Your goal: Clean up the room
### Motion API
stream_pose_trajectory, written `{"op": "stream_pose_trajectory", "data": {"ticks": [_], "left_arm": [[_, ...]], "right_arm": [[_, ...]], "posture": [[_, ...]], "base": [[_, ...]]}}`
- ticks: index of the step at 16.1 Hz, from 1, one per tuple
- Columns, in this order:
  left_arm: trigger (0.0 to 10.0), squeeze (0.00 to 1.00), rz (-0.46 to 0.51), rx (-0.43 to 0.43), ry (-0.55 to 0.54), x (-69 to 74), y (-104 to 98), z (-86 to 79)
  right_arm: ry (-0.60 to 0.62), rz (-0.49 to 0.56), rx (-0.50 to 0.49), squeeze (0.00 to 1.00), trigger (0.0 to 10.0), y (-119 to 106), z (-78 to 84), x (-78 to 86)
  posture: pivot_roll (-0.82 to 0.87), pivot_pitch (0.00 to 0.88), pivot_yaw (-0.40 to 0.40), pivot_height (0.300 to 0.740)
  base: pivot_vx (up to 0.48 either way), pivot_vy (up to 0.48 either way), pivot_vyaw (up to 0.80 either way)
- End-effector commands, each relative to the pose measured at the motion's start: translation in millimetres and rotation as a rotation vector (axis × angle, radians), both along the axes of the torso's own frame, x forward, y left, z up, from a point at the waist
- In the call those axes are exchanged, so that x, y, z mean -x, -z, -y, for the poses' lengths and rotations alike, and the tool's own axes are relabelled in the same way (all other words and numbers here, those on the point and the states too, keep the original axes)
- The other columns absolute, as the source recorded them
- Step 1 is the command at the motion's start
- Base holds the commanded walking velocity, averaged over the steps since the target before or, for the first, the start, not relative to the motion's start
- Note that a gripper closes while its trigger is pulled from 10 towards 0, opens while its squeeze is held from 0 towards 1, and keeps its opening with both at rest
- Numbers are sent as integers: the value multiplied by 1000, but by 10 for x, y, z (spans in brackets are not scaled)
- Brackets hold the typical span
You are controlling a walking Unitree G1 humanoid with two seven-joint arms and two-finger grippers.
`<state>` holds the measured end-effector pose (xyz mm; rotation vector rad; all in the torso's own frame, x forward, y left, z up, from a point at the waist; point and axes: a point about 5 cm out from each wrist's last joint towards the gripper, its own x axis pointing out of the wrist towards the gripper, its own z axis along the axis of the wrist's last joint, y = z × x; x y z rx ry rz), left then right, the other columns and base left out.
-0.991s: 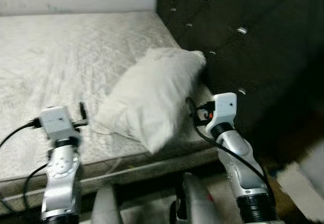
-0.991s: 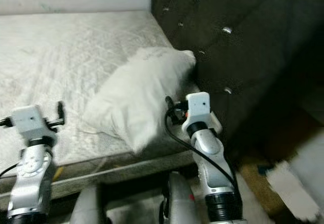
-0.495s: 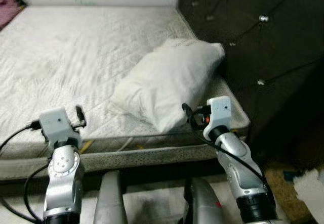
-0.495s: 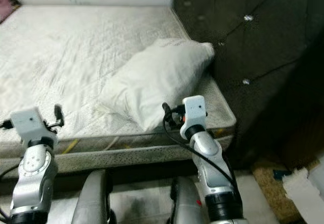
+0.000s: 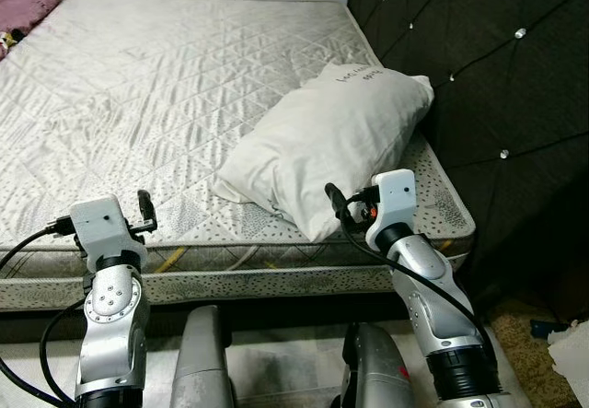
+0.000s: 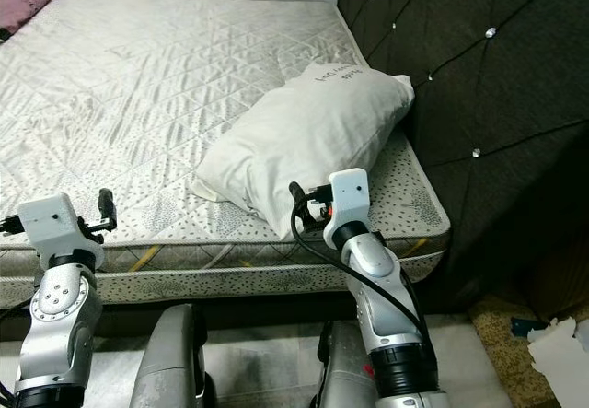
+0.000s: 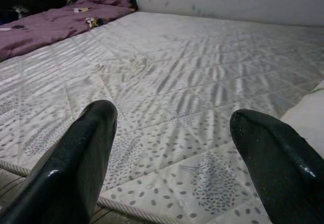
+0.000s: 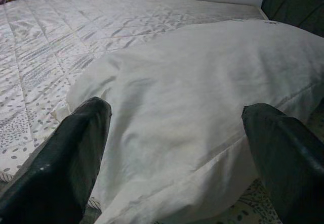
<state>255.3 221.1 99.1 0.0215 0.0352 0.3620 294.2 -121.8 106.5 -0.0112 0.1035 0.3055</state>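
White pillow (image 5: 336, 136) seen lying at bed's (image 5: 166, 86) 3 o'clock corner, leaned against dark tufted headboard (image 5: 497, 67). Right gripper (image 8: 172, 148) held just short of pillow's near end, jaws spread wide, nothing pinched. Left gripper (image 7: 172, 148) parked over mattress edge at 7 o'clock, jaws spread too. Compared with a second ago, whole view swung leftward and sharpened, so camera was moved, pillow wasn't. Purple blanket (image 7: 55, 16) now noticed at far corner, probably next cleanup target.

Quilted cloth mattress (image 5: 184, 86), matt cloth pillow (image 5: 331, 141)
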Motion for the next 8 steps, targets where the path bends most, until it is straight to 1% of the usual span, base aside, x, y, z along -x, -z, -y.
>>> {"op": "stream_pose_trajectory", "data": {"ticks": [1,3,5,8], "left_arm": [[10000,0,16,-2,12,-10,-30,10],[10000,0,16,-1,16,-10,-29,14],[10000,0,14,9,13,-13,-24,17],[10000,0,10,10,8,-18,-17,17]], "right_arm": [[5,2,1,0,10000,-16,32,-10],[2,3,-2,0,10000,-19,29,-8],[-4,5,0,0,10000,-19,23,-7],[-5,6,0,0,10000,-16,23,-5]], "posture": [[-95,0,-40,592],[-94,0,-41,592],[-94,0,-41,592],[-94,0,-43,592]], "base": [[420,0,0],[416,0,0],[322,0,0],[0,0,0]]}}
